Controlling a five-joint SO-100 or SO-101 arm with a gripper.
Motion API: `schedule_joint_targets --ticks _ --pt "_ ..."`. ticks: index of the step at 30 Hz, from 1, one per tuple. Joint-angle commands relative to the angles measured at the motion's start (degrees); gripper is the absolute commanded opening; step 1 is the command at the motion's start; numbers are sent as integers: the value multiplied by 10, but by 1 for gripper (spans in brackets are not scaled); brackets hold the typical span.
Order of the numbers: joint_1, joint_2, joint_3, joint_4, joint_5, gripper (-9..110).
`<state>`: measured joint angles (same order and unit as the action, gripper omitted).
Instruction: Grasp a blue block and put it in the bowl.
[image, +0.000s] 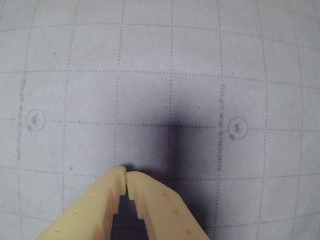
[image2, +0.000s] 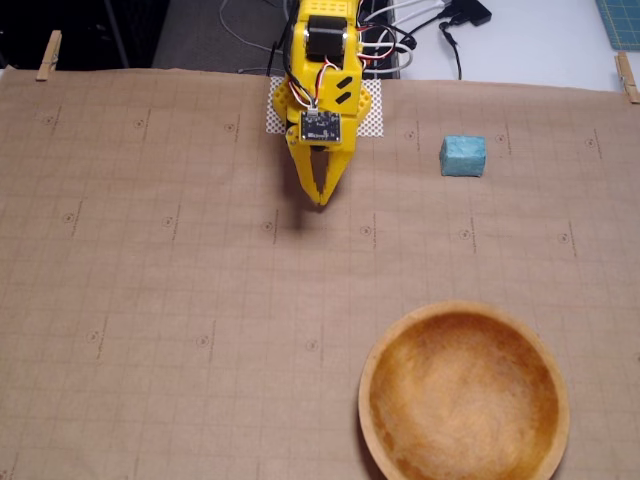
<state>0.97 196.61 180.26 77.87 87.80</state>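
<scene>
One blue block sits on the table in the fixed view, a small teal-blue piece with a rough, foam-like surface and slightly soft edges. It is a little wider than it is deep, so its long axis runs left to right in that view, roughly parallel to the far edge of the table, and it lies flat on one face. It rests in the upper right area, well apart from everything else, to the right of the yellow arm.

Below it and nearer the camera, the wooden bowl stands at the lower right, round and shallow, orange-brown with a mottled interior and a lighter rim; nothing lies in it.

Brown gridded gift wrap covers the table, held by wooden clothespins at the far corners.

The hand points down at the paper, left of the block and apart from it. In the wrist view the hand has its two pale fingertips pressed together, holding nothing, with its shadow on the paper just ahead.
</scene>
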Motion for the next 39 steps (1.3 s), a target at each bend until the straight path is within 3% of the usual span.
schedule_joint_targets --ticks 1,28,32,39 --pt "-1 1 -10 2 2 -3" --pt "-21 -9 -314 -4 0 -2" --pt "-23 -104 -359 -5 4 1" --pt "-22 -338 -518 -5 48 17"
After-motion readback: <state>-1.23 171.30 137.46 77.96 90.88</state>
